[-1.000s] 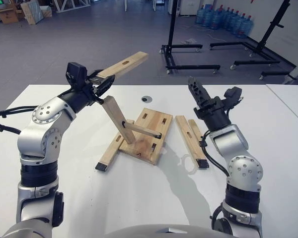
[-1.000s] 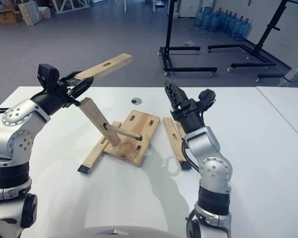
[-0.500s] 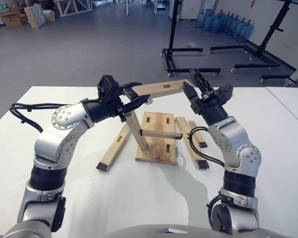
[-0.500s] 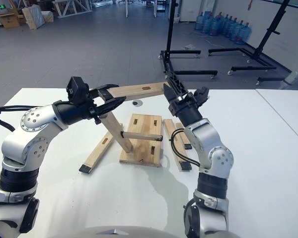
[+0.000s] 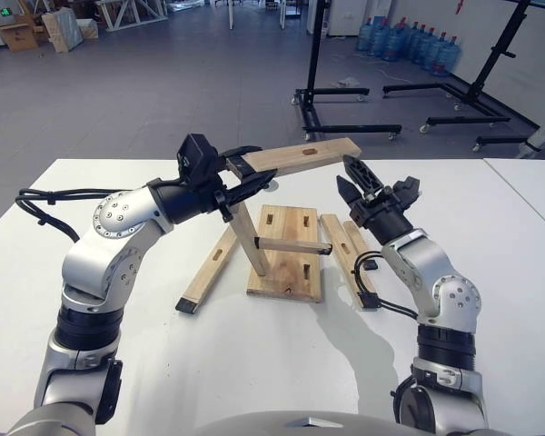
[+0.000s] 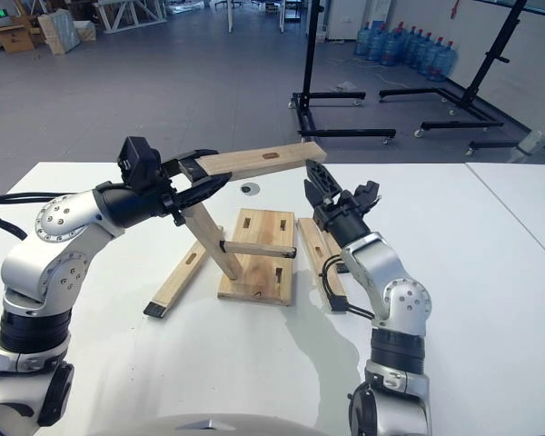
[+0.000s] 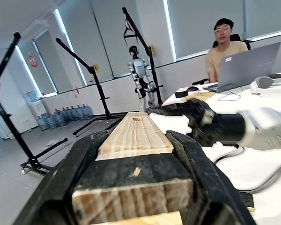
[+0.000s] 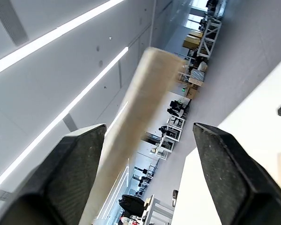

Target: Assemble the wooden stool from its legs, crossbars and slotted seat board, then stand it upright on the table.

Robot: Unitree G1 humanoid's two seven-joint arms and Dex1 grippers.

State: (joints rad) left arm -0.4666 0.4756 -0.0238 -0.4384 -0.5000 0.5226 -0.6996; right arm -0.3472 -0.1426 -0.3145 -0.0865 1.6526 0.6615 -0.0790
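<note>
Between the black fingers of the left hand (image 5: pixel 254 171) sits a pale, square-edged wooden leg (image 5: pixel 309 154), clamped at one end and reaching out above the white bench (image 5: pixel 254 363), with a small slot in its face. From that hand a second leg (image 5: pixel 251 238) slants down to the slotted seat board (image 5: pixel 291 277), and a thin crossbar (image 5: pixel 291 246) juts from its side. The right hand (image 5: pixel 342 170) is spread wide just beside the held leg's far end. The seat board lies flat, with one loose leg (image 5: pixel 207 272) at its left and two more legs (image 5: pixel 345 250) at its right, their feet dark-capped.

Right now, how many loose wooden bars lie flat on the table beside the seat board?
3: one bar left of the seat board, two bars together on its right; none seems hidden.
</note>
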